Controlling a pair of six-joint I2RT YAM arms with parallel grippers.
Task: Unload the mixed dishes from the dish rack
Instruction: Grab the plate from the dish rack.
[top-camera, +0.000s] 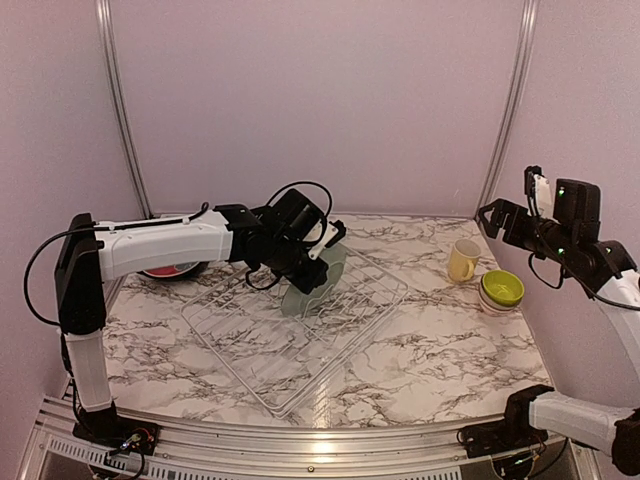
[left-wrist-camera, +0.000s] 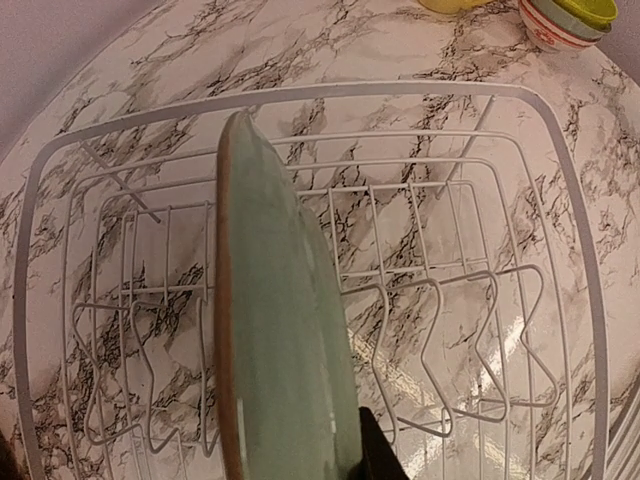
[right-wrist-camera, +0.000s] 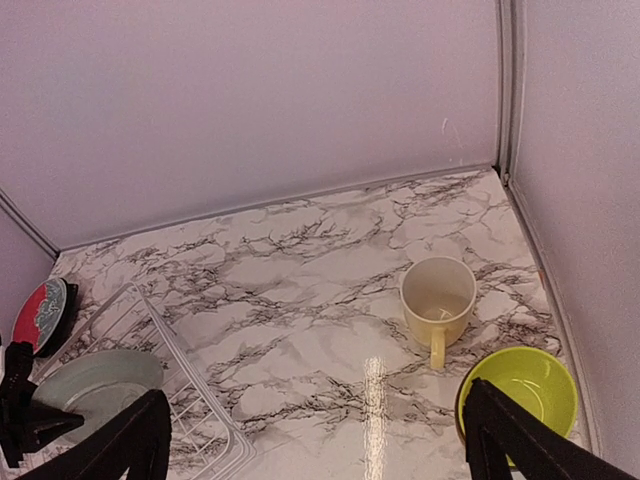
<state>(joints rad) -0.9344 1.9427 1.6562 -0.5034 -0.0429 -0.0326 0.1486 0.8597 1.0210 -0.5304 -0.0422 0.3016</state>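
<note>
The left gripper is reaching over the middle of the flat white wire dish rack and pinching the rim of a pale grey-green round dish with a brownish edge. From its wrist view only one dark finger is showing, pressed against the dish's right face, and the other is hidden behind it. The dish is standing on edge among the rack's wire prongs, directly below and ahead of the gripper, its flat faces running lengthwise away from the wrist. To my eye it needs to come up in its own plane to clear the wires. The right gripper is hanging high with its fingers spread wide and nothing between them, well apart from the rack. Below it the pale yellow mug and the lime-green bowl are sitting on the marble-patterned desk.
</note>
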